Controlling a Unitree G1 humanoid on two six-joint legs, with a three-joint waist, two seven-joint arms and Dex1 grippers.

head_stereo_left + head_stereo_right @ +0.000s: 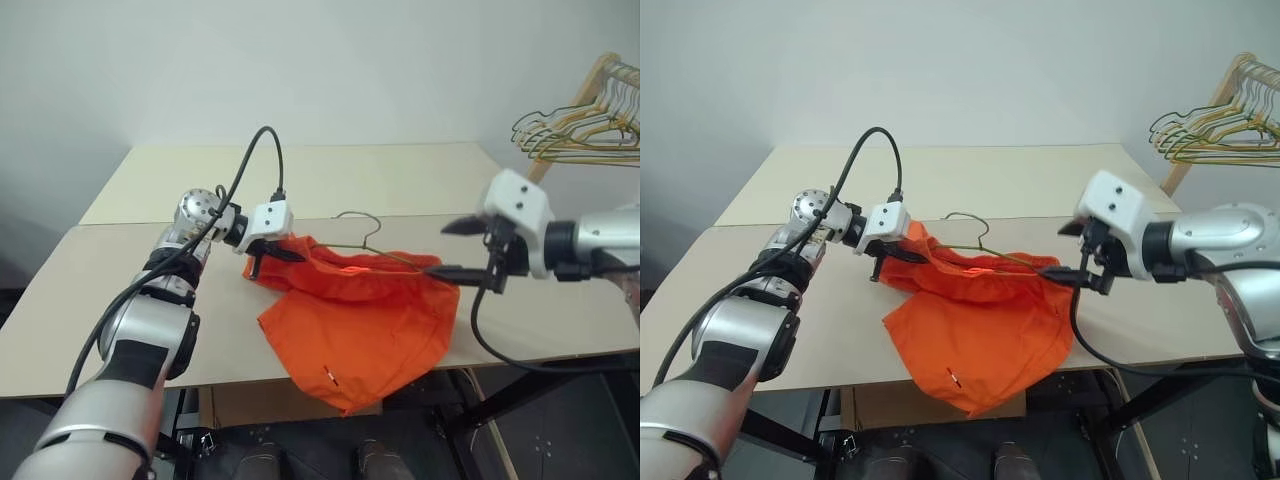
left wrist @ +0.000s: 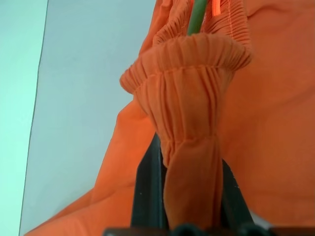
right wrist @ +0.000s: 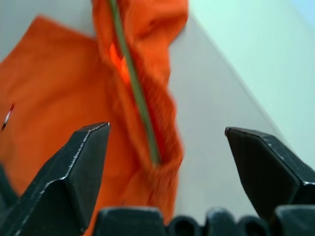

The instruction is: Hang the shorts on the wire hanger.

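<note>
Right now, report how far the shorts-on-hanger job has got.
Done: the hanger wire already runs inside the waistband of the shorts, its hook poking out above. In hand: the left pincer is shut on one end of the waistband, while the right pincer stands open just off the other end. Left: the shorts lie bunched on the table, a lower corner just over its front edge, so they need spreading along the wire.

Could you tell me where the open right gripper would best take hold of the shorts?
Probably the gathered waistband end beside the right gripper, approached from the robot's right. The shorts hang bunched along the wire hanger there, a thick ridge, while the left gripper pinches the opposite end.
</note>
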